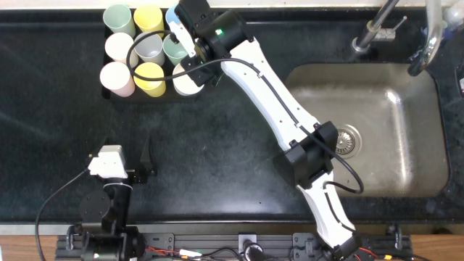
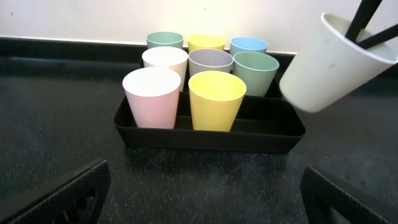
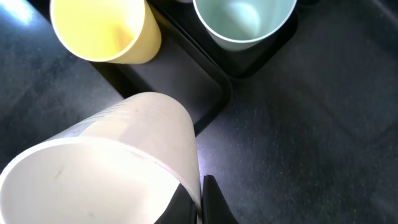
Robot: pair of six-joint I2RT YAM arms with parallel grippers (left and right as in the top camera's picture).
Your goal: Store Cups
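Observation:
A black tray (image 1: 109,35) (image 2: 273,134) at the counter's back left holds several upright cups: pink (image 2: 152,96), yellow (image 2: 216,99), green (image 2: 256,70), grey, white and blue. My right gripper (image 1: 196,67) (image 2: 367,31) (image 3: 202,202) is shut on the rim of a white cup (image 1: 187,80) (image 2: 329,65) (image 3: 112,168). That cup hangs tilted above the tray's right end, beside a bare corner slot (image 3: 202,93). In the right wrist view a yellow cup (image 3: 99,28) and a green cup (image 3: 245,18) stand just past it. My left gripper (image 1: 147,158) (image 2: 202,193) stands open near its base, facing the tray from a distance.
A steel sink (image 1: 406,181) with a tap (image 1: 377,29) takes up the right side. The wall runs right behind the tray. Dark countertop (image 1: 217,167) lies bare between the tray and the arm bases.

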